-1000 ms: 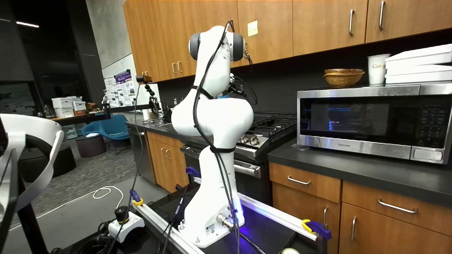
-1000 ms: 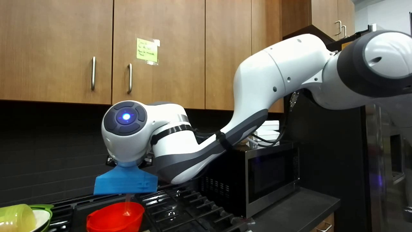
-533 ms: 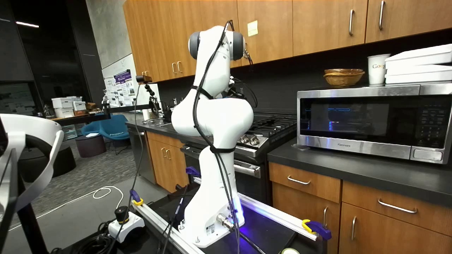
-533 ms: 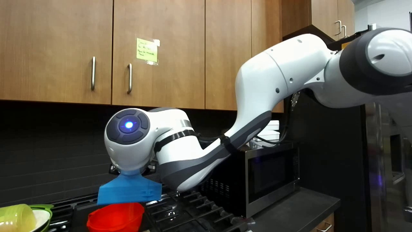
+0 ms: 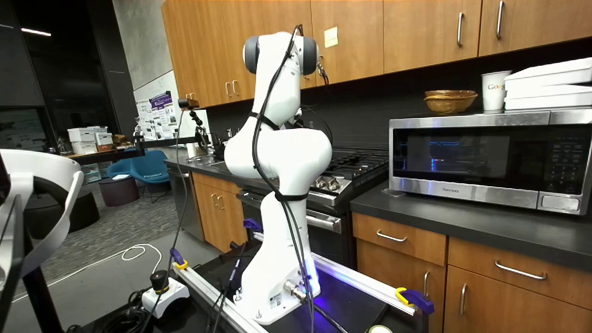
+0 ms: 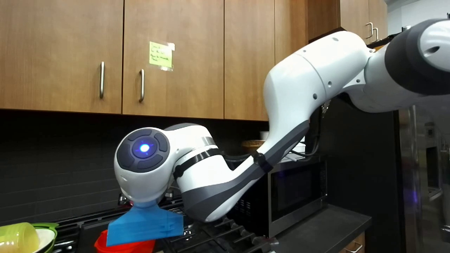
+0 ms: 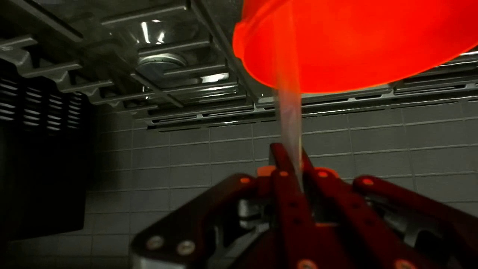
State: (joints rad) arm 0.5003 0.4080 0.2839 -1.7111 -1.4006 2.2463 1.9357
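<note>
My gripper (image 7: 290, 150) is shut on a thin translucent strip, perhaps a utensil handle (image 7: 289, 112). The strip extends from between the fingertips and overlaps the red bowl (image 7: 354, 48) in the wrist view. Whether it touches the bowl I cannot tell. The red bowl also shows in an exterior view (image 6: 132, 248), low on the stove, partly covered by the blue piece (image 6: 146, 223) on my wrist. That blue piece hides the fingers and the strip there. In an exterior view the arm (image 5: 277, 152) itself blocks the gripper.
The stove grates (image 6: 214, 242) lie around the bowl. A yellow-green cup (image 6: 19, 238) lies tipped beside a green-rimmed white bowl (image 6: 45, 237). A microwave (image 6: 297, 191) stands on the counter beside the stove. Wooden cabinets (image 6: 175, 88) hang above.
My wrist has moved down and slightly right in an exterior view. The blue piece now covers much of the red bowl, and the strip, visible there a second ago, is hidden.
</note>
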